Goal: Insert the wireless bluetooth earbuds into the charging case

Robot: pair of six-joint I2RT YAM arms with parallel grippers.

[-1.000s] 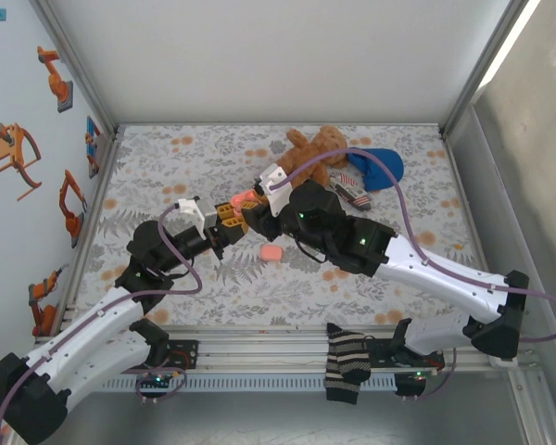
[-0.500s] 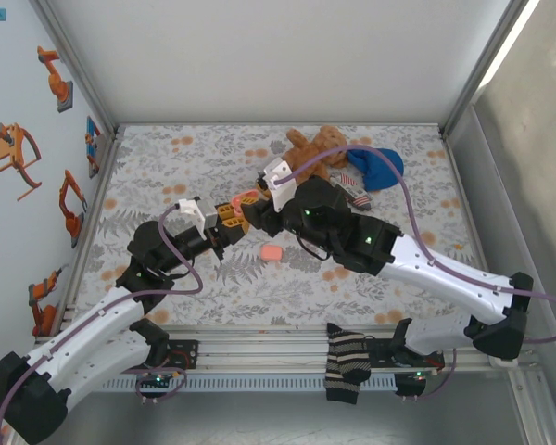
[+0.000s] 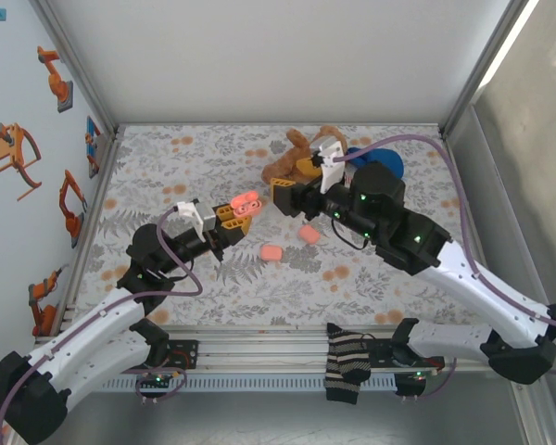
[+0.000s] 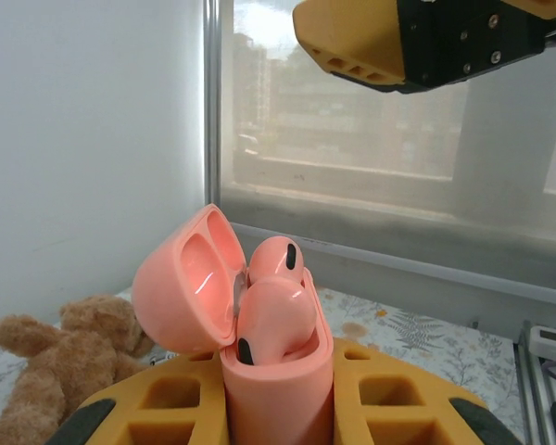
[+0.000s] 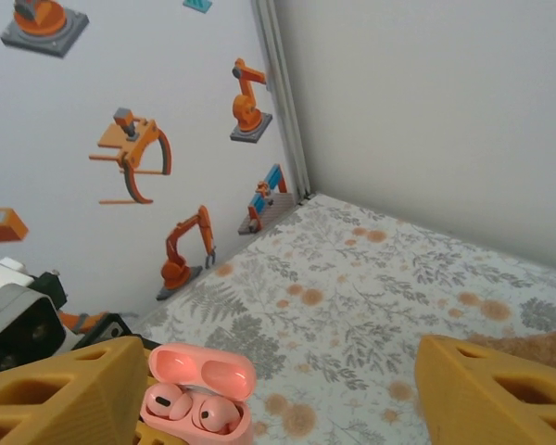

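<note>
- My left wrist camera gives me the close look. The charging case (image 4: 278,385) stands upright, pinched at its base by the left gripper (image 4: 278,413), whose yellow fingers (image 4: 157,413) are closed tight on either side. The lid is hinged back to the left.
- Same view: both earbuds (image 4: 276,311) are seated in the case, one behind the other. They are glossy salmon pink, each with a small dark spot. From overhead they are too small for me to make out.
- My right wrist camera looks down on the case from the far side. There I see the two buds side by side under the raised lid.
- That view also settles the right gripper (image 5: 283,371). Its yellow fingers are spread wide, with nothing between them but the flowered table (image 5: 371,278).
- Overhead, the right gripper hangs to the right of the case, near it but apart. It covers part of the teddy bear (image 3: 292,153) at the back.
- In the left wrist view one of its fingers hangs across the top, above the case and clear of it.
- Overhead I also pick up two pink rounded-square cases (image 3: 271,252) lying flat on the table in front of the grippers, apart from each other.
- A blue cloth (image 3: 386,165) peeks out behind the right arm, partly hidden.
- A striped sock (image 3: 346,362) is draped over the front rail (image 3: 259,348) between the arm bases.
</note>
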